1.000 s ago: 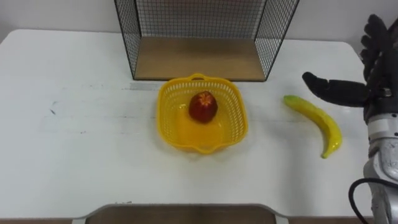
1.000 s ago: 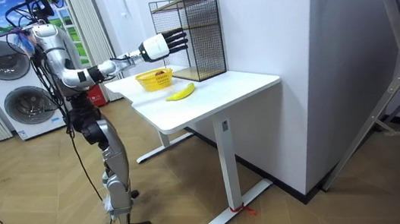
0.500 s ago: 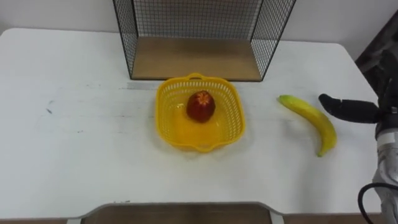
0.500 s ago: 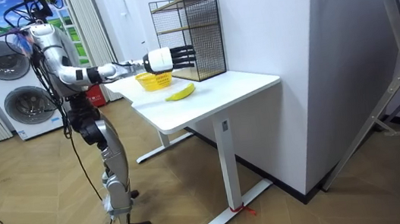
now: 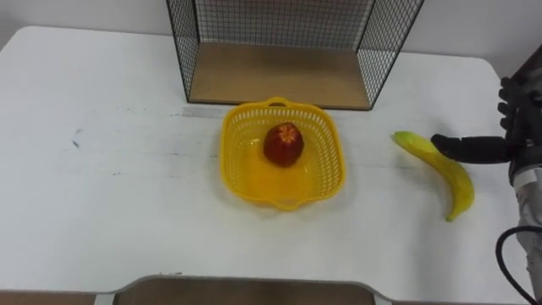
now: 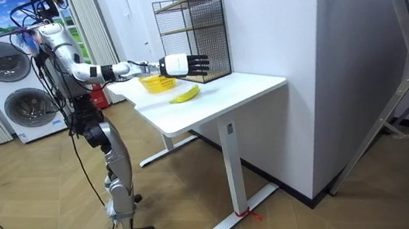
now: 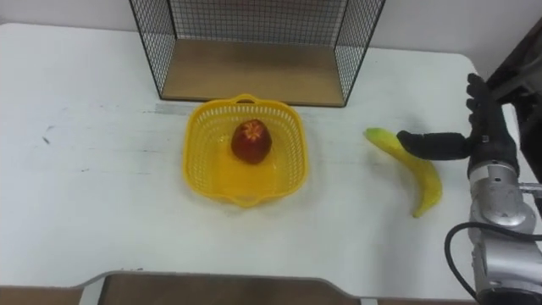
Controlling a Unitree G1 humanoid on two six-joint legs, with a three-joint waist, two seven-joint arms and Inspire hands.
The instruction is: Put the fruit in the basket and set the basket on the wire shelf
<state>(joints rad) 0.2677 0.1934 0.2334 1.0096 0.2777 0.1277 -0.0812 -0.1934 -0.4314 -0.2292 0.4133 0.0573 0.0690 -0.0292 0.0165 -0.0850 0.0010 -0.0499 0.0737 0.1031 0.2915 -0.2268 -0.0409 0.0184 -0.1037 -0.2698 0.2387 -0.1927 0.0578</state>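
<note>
We judge the banana pickup to be the step in hand. Our right hand, right of the basket, is spread open and holds nothing, thumb over the banana lying on the table. The apple sits inside the basket. Next we must close round the banana. The wire shelf stands just behind the basket.

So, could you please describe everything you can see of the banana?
The banana is yellow, curved and unpeeled, slightly greener at its far end. It lies flat on the white table, right of the yellow basket and apart from it. The thumb of the open right robot hand reaches over its far half; whether it touches, I cannot tell.
</note>
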